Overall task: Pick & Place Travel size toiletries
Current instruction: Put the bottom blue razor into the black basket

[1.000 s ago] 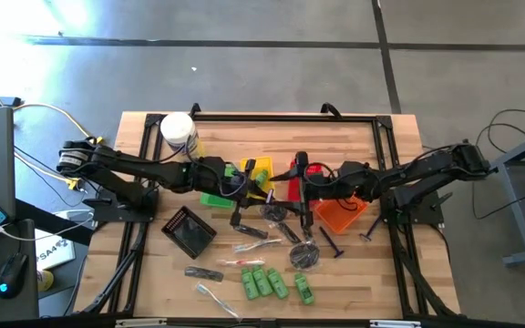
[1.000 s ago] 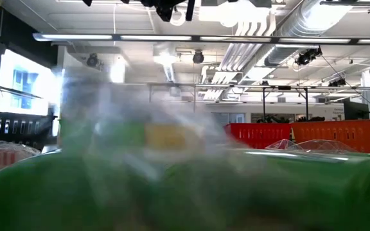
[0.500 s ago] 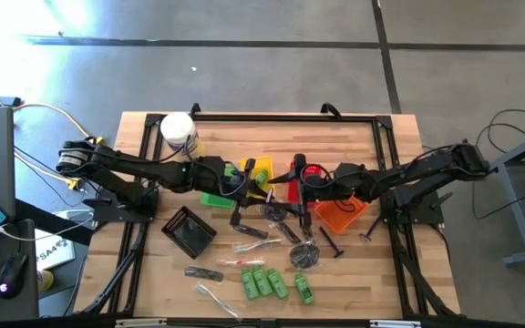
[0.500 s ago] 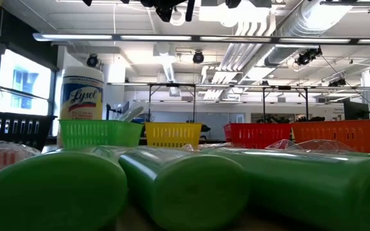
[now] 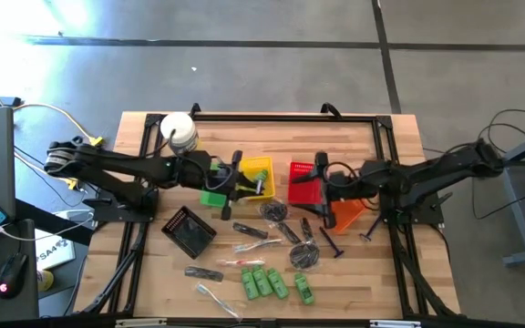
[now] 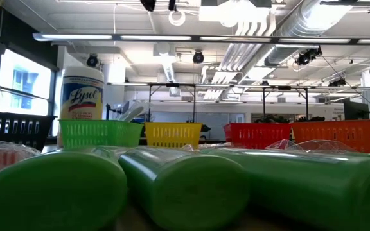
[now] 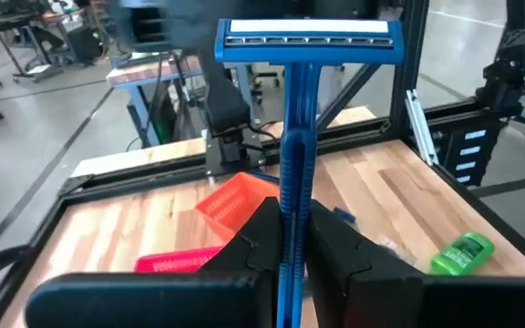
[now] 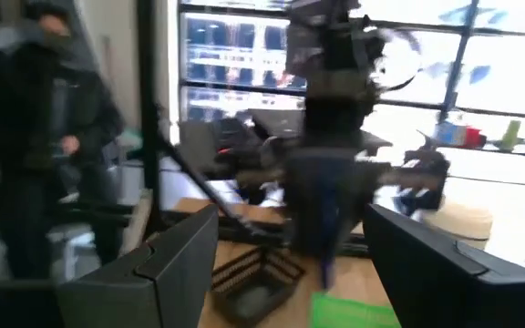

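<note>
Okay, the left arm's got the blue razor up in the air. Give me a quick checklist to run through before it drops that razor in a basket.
1. Razor gripped: ok. The left end effector is shut on the blue razor, handle pinched between its fingers, head up.
2. Razor clear of the table: ok, it is lifted off the wood.
3. Left end effector over a basket: cannot tell. In the high view it sits at the yellow basket, beside the green basket; exact overlap is unclear.
4. Right end effector out of the way: ok. It is open, holds nothing, and sits by the red basket.
5. Yellow basket free to receive: cannot tell, the arm covers part of it.
</note>
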Action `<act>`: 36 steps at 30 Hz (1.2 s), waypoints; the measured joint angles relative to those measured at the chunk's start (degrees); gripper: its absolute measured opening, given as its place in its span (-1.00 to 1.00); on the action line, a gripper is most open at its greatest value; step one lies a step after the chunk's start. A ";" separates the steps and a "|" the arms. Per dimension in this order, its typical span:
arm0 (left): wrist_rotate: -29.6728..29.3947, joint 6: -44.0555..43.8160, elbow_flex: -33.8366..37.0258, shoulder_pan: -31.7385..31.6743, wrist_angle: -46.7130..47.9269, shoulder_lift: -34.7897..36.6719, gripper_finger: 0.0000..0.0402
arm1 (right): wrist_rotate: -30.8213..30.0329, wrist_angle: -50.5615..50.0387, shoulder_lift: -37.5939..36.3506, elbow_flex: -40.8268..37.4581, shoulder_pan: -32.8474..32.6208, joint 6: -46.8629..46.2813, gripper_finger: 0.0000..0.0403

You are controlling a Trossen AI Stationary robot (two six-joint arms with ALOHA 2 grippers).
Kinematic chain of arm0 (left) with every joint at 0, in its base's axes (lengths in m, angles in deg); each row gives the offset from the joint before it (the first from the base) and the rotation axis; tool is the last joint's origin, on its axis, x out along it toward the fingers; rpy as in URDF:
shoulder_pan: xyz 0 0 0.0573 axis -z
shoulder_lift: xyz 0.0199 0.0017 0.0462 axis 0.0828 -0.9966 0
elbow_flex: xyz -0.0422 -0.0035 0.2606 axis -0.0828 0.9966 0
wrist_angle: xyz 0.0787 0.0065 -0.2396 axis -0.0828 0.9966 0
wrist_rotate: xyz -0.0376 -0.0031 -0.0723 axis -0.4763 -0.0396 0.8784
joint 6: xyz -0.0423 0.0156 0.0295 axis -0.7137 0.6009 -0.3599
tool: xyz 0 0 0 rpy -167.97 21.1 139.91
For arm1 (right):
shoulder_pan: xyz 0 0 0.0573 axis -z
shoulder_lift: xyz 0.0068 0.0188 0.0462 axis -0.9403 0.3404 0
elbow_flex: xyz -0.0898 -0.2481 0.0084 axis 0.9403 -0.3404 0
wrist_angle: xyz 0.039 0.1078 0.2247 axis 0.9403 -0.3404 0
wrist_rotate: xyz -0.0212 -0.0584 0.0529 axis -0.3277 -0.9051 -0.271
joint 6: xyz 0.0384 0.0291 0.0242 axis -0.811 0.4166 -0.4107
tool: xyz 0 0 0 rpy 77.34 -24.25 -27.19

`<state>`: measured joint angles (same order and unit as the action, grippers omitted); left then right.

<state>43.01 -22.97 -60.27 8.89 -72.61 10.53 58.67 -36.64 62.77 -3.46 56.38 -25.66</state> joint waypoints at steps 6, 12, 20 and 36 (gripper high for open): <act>-1.01 -0.22 -0.02 0.67 5.25 6.80 -0.88 | -3.60 -2.05 -1.07 -3.65 -5.22 -2.12 0.32; -7.45 -0.86 -0.02 4.68 10.29 13.29 -0.88 | -4.05 -0.78 -1.02 -11.60 -9.60 -8.23 0.17; -19.56 -2.87 -0.03 12.10 18.73 19.77 -0.88 | -7.89 21.72 -1.05 -24.44 -13.18 -7.62 -0.47; -34.19 -11.73 0.00 19.27 32.64 25.71 -0.88 | -9.04 34.73 -0.49 -33.70 -15.86 -10.31 -0.99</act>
<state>8.82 -34.70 -60.27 28.16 -39.97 36.25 49.63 -1.91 62.28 -37.15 40.52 -35.97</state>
